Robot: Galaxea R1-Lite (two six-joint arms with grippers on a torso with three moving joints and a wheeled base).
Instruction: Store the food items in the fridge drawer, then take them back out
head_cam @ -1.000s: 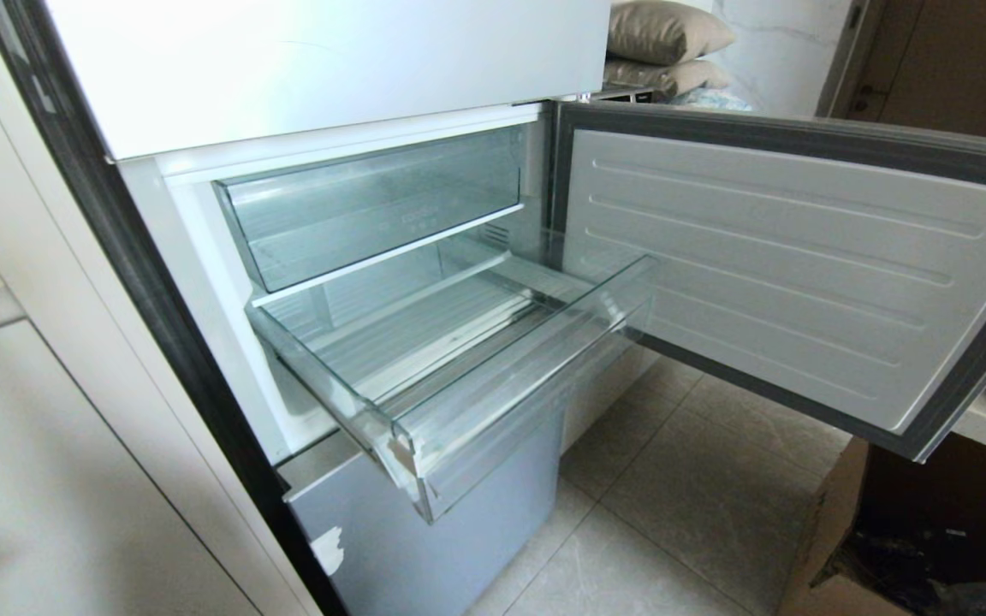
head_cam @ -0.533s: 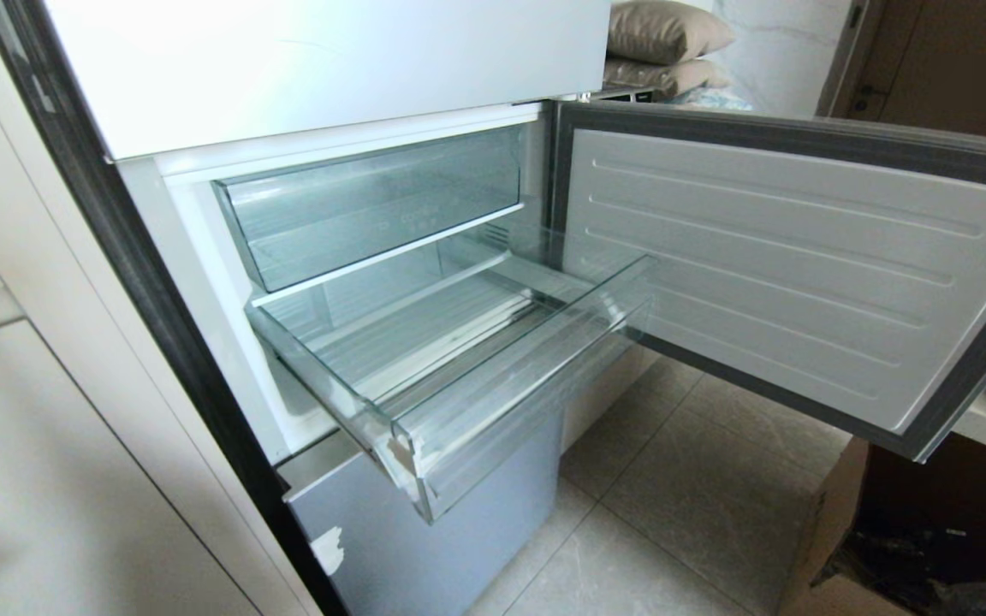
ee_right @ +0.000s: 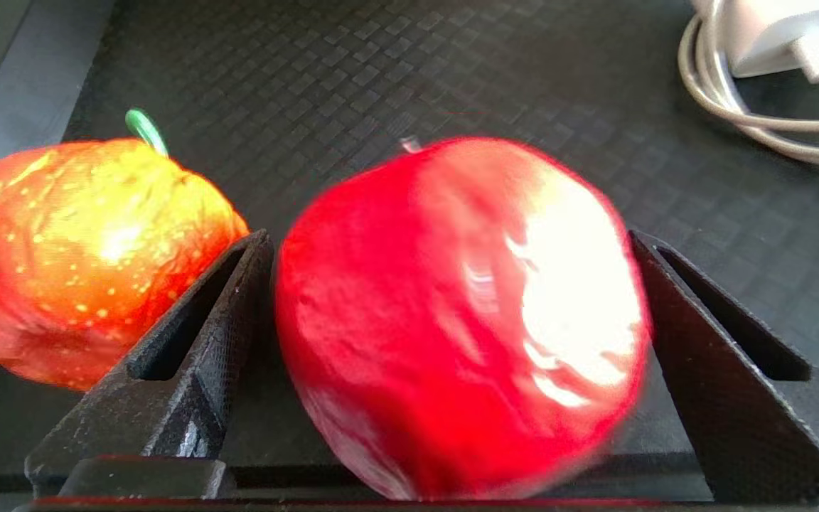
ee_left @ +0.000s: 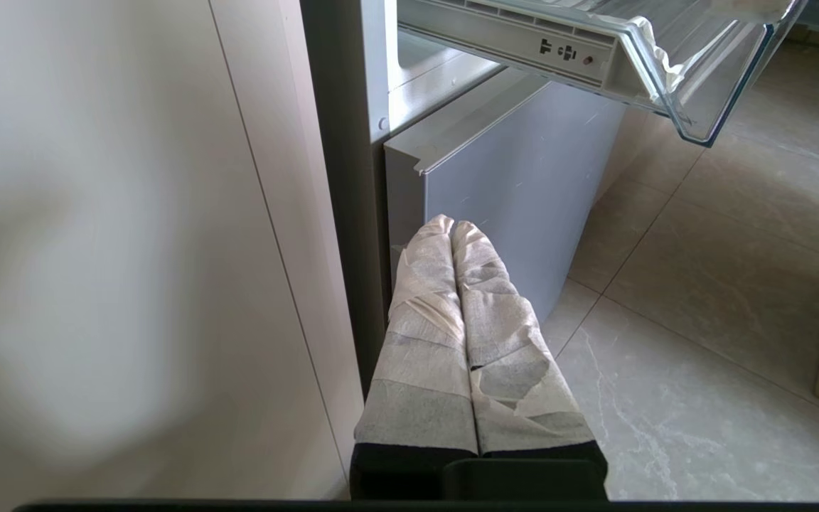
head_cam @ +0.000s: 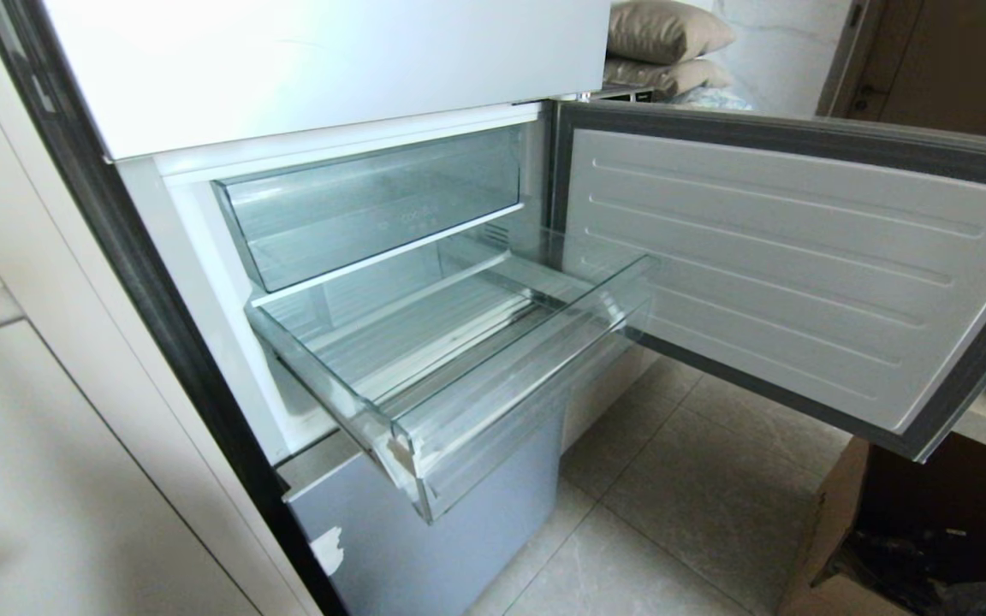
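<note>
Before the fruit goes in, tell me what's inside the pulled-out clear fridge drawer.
Nothing is inside the fridge drawer: only its bare ribbed floor shows. Its rear part, under the upper clear bin, is partly covered. The red fruit and orange-red fruit sit on a dark mat.

The deeper red fruit (ee_right: 463,316) is glossy with a white glare; the orange-red fruit (ee_right: 82,259) is yellow-flecked with a green stem. Both sit on a black diamond-patterned mat (ee_right: 352,78). The fridge drawer (head_cam: 459,359) is clear with a ribbed floor. The lower fridge panel (head_cam: 424,547) is grey-blue, the floor (head_cam: 681,505) pale marbled tile.
</note>
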